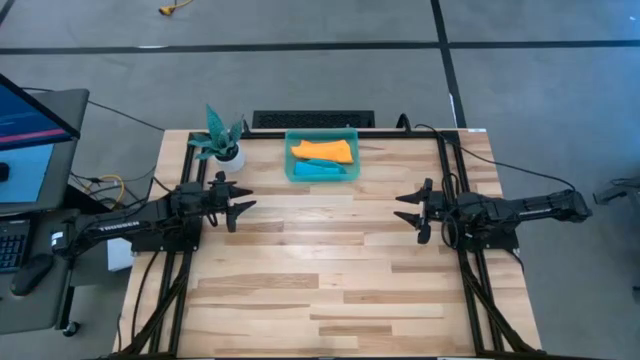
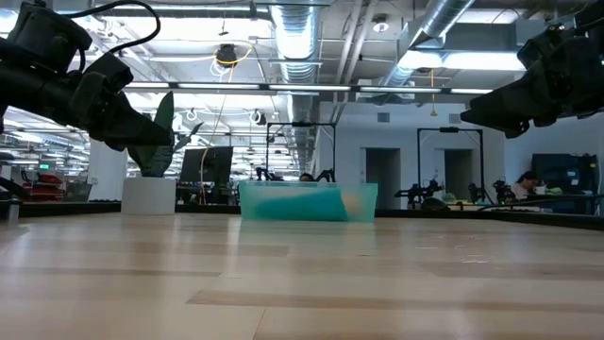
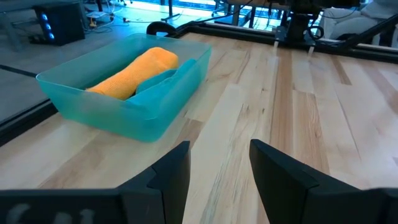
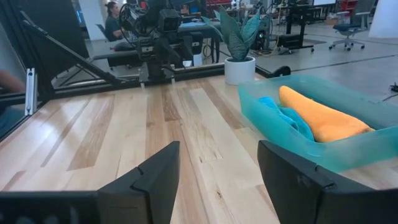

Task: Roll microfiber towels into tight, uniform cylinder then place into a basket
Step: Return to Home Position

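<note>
Two rolled microfiber towels lie side by side in the translucent teal basket (image 1: 290, 165) at the far edge of the wooden table (image 1: 320, 290); the orange towel (image 1: 322, 151) is on the side away from the fingers, the teal-blue towel (image 1: 322, 171) on the side nearer them. The left gripper (image 1: 243, 199) and the right gripper (image 1: 403, 208) face each other across the boards, fingertips well apart; the basket sits off to the far side of the gap between them, touched by neither. Each pair of fingers is partly open, with only bare wood showing between.

The overhead view flattens both rolls; the wrist views show the orange one lying below the basket's rim and the teal one lying lower, loosely bunched against the wall nearer the fingers. The low view shows both arms held clear above the tabletop, and the towels only as dim colour through the basket's wall. A white pot with a teal plant (image 1: 230, 153) stands just beside the basket on the left fingers' side. The right wrist view and the low view each catch a seated person (image 4: 113, 18) in the room beyond the table.
</note>
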Action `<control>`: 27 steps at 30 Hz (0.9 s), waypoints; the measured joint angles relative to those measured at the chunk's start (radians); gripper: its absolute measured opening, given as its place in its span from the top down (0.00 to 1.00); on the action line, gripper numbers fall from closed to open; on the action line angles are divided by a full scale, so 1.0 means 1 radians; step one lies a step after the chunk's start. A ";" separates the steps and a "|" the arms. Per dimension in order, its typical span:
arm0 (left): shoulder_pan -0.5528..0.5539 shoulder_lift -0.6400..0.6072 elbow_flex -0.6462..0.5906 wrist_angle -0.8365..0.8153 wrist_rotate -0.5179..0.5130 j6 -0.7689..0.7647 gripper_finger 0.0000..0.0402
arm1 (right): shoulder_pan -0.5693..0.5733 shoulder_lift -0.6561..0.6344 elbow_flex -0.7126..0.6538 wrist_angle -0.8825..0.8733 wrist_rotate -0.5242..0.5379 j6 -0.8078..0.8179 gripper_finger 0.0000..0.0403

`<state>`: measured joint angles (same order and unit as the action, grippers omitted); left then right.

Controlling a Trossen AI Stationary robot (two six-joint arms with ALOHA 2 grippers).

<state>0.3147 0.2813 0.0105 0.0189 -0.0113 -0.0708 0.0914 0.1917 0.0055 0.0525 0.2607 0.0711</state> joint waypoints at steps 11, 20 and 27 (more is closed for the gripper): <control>0.000 0.000 0.000 0.000 0.000 -0.002 0.61 | 0.000 0.000 0.000 0.000 0.000 0.000 0.41; 0.000 0.000 0.000 0.000 0.000 0.011 0.61 | 0.000 0.000 0.000 0.000 0.000 0.000 0.41; 0.000 0.000 0.000 0.000 0.000 0.013 0.61 | 0.000 0.000 0.000 0.000 0.000 0.000 0.41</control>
<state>0.3147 0.2815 0.0105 0.0189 -0.0113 -0.0582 0.0914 0.1917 0.0055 0.0525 0.2608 0.0711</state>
